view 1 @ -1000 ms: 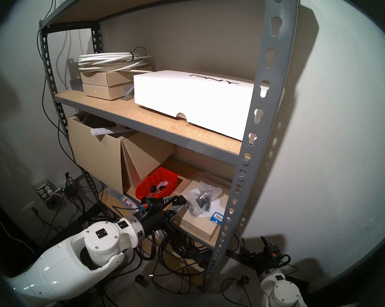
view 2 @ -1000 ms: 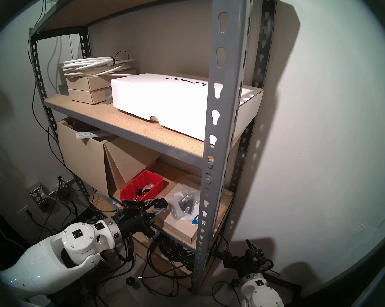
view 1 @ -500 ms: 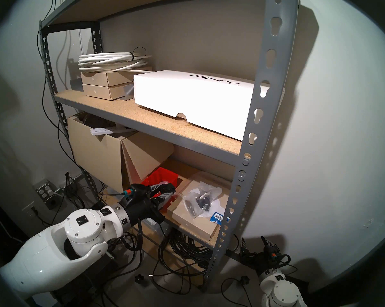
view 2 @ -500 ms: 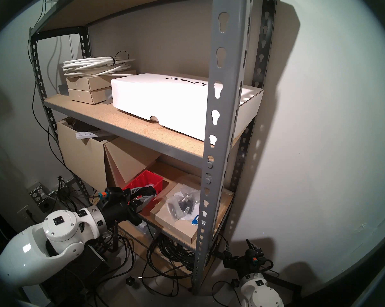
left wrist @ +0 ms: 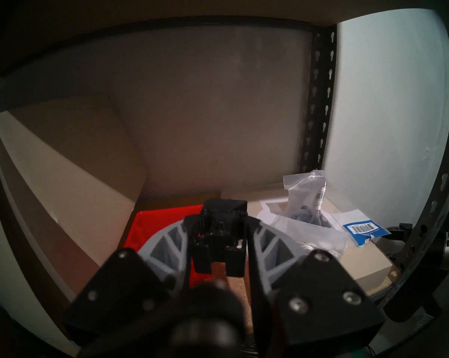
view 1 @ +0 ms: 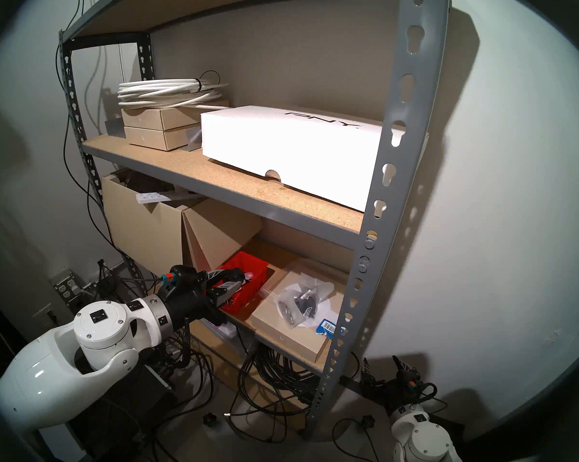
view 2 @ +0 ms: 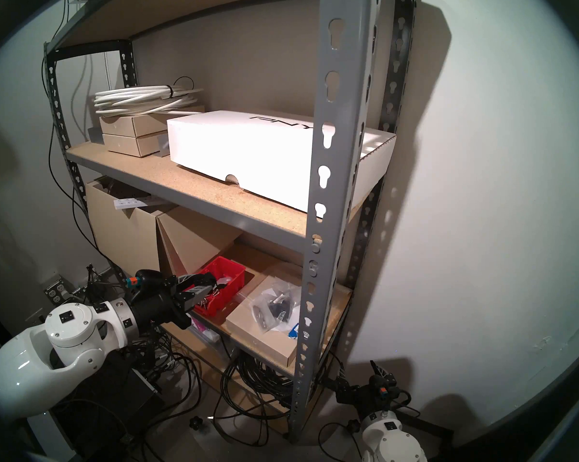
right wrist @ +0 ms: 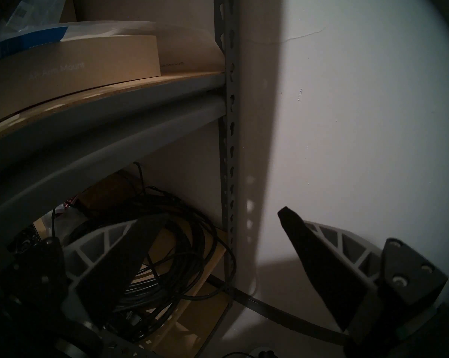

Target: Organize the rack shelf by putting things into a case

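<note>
The red case [view 1: 248,263] [view 2: 223,299] [left wrist: 151,227] sits on the lower board of the grey rack shelf [view 1: 389,191]. My left gripper [view 1: 239,280] [view 2: 212,284] [left wrist: 219,229] hovers over the case's front end, shut on a black blocky part [left wrist: 218,218]. Whether that part is in a bag I cannot tell. A clear bag of black parts [view 1: 298,304] [view 2: 274,309] [left wrist: 304,202] lies on a flat tan box, to the right of the case. My right gripper [view 1: 381,368] [view 2: 359,373] [right wrist: 223,215] stands open low down, outside the rack's right upright.
The flat tan box [view 1: 293,334] carries a blue and white barcode label [view 1: 326,327] [left wrist: 363,227]. Big cardboard boxes [view 1: 148,238] stand left of the case. On the board above sits a white PNY box [view 1: 291,151]. Black cable coils [view 1: 281,374] fill the space under the lower board.
My left arm has swung left and up, from beside the bag on the tan box to over the red case. Its jaws hold the same width. The right arm is still.
</note>
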Tool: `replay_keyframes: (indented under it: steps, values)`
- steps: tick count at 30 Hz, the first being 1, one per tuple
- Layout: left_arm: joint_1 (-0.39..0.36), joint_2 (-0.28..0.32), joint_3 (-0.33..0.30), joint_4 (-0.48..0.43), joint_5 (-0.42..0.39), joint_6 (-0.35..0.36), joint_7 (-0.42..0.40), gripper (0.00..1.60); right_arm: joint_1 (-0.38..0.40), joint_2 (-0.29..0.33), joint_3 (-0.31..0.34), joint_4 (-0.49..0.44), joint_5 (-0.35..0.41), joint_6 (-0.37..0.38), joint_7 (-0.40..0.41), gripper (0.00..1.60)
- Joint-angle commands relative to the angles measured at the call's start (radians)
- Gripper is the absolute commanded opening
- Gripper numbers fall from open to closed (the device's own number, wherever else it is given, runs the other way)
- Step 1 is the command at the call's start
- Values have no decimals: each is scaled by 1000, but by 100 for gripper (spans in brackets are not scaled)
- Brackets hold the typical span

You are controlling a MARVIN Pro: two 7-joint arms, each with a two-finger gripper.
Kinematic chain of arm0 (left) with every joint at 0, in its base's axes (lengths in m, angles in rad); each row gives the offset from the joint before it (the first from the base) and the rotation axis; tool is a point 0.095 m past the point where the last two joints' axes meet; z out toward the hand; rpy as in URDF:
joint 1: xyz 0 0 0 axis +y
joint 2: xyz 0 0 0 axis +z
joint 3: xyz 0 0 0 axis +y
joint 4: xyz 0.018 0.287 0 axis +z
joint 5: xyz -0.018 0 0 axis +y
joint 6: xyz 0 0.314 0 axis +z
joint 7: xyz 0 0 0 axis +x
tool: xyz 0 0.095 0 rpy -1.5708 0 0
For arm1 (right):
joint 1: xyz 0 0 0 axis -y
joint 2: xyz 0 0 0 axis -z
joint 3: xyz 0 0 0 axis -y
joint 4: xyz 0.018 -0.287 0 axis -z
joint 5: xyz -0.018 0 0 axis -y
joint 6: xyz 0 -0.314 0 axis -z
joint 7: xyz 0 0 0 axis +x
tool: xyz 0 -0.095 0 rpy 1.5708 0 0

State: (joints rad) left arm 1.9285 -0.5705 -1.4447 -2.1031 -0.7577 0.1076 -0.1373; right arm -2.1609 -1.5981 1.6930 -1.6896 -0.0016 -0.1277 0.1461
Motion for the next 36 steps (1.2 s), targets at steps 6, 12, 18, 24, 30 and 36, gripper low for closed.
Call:
replay_keyframes:
  steps: [6, 12, 18, 24, 30, 36]
  values:
    - [-89, 3, 3, 65, -25, 5, -63, 0, 0, 0, 0, -17, 0, -1, 0, 160]
    - [-136, -7, 34, 101, -31, 17, -95, 0, 0, 0, 0, -17, 0, -1, 0, 160]
    - [-192, -37, 70, 153, -47, 25, -120, 0, 1, 0, 0, -16, 0, -1, 0, 160]
    - [-244, -51, 112, 195, -25, 43, -132, 0, 1, 0, 0, -16, 0, -1, 0, 160]
    - [-274, -67, 148, 214, 13, 53, -129, 0, 1, 0, 0, -16, 0, -1, 0, 160]
    - [-303, -91, 171, 231, 46, 56, -112, 0, 1, 0, 0, -16, 0, -2, 0, 160]
